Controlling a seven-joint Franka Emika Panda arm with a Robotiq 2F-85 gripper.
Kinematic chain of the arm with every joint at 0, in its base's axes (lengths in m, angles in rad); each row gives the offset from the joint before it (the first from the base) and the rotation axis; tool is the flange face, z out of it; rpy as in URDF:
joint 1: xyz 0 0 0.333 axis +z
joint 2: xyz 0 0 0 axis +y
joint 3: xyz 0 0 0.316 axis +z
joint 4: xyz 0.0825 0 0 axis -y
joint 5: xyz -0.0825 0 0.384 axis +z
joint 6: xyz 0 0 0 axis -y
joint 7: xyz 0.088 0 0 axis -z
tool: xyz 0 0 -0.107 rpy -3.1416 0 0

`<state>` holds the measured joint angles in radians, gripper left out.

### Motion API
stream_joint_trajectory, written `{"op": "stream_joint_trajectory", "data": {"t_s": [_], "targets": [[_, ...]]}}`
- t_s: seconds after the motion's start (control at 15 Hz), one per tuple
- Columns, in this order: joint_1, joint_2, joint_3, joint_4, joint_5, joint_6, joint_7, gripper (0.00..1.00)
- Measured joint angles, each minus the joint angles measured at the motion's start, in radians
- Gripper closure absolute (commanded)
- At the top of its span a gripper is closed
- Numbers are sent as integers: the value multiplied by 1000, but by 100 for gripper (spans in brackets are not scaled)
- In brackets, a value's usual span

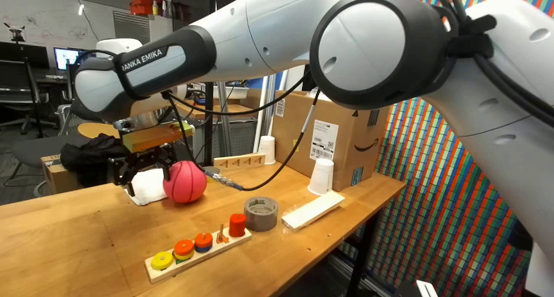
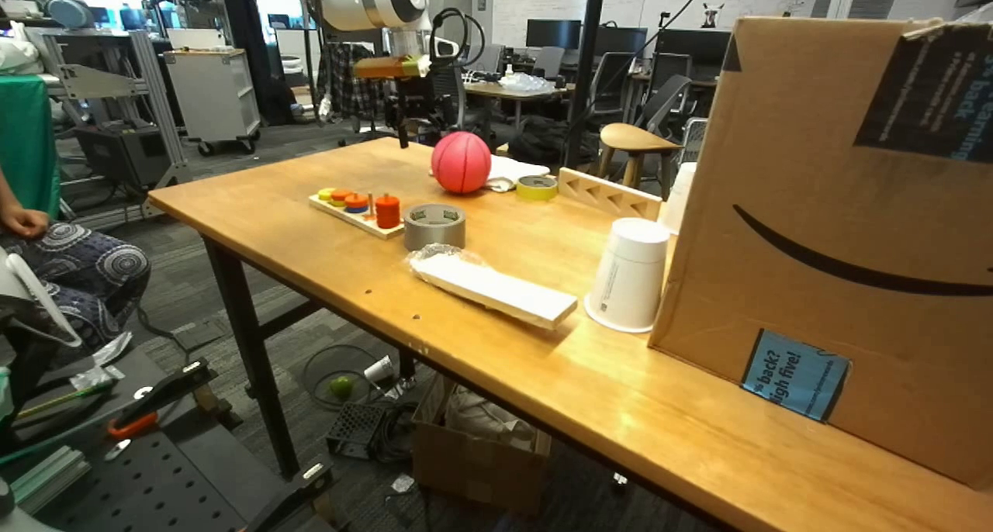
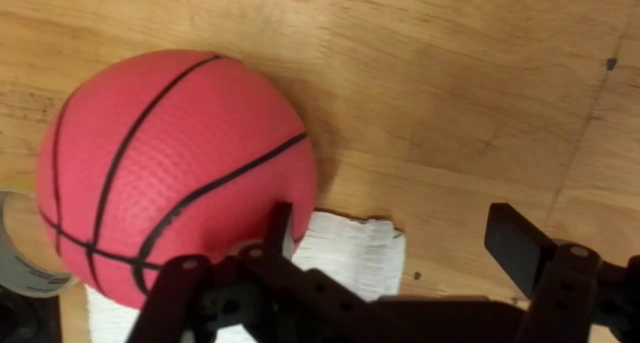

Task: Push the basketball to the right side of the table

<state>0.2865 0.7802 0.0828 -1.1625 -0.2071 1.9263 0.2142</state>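
Observation:
The basketball is a small pink-red ball point(image 1: 185, 182) with black lines. It rests on the wooden table point(image 1: 65, 227) beside a white cloth point(image 1: 147, 185). The ball also shows in an exterior view point(image 2: 461, 163) and large on the left of the wrist view point(image 3: 170, 168). My gripper point(image 1: 149, 183) is open and empty, low over the table at the ball's side. In the wrist view the gripper point(image 3: 392, 213) has its left finger overlapping the ball's lower right edge. I cannot tell whether it touches. The right finger is well apart, over bare wood.
A peg toy with coloured rings point(image 1: 194, 262), a grey tape roll point(image 1: 261, 221) and a white block point(image 1: 314, 210) lie toward the front. Yellow tape point(image 2: 535, 194), a notched wood strip point(image 2: 609, 193), white cups point(image 2: 630, 276) and a cardboard box point(image 2: 838, 206) stand past the ball.

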Motion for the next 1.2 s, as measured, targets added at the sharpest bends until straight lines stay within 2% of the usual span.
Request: {"op": "stream_joint_trajectory", "data": {"t_s": [0.13, 0.33, 0.6, 0.73, 1.0, 1.2], "targets": [[-40, -21, -26, -31, -2, 0, 22, 0], [-85, -96, -115, -124, -19, 0, 74, 0], [-125, -241, -216, -266, -93, 10, 174, 0], [-138, -333, -244, -352, -145, 22, 208, 0], [-145, -535, -236, -542, -229, 27, 221, 0], [-143, -682, -178, -693, -254, 29, 226, 0]]}}
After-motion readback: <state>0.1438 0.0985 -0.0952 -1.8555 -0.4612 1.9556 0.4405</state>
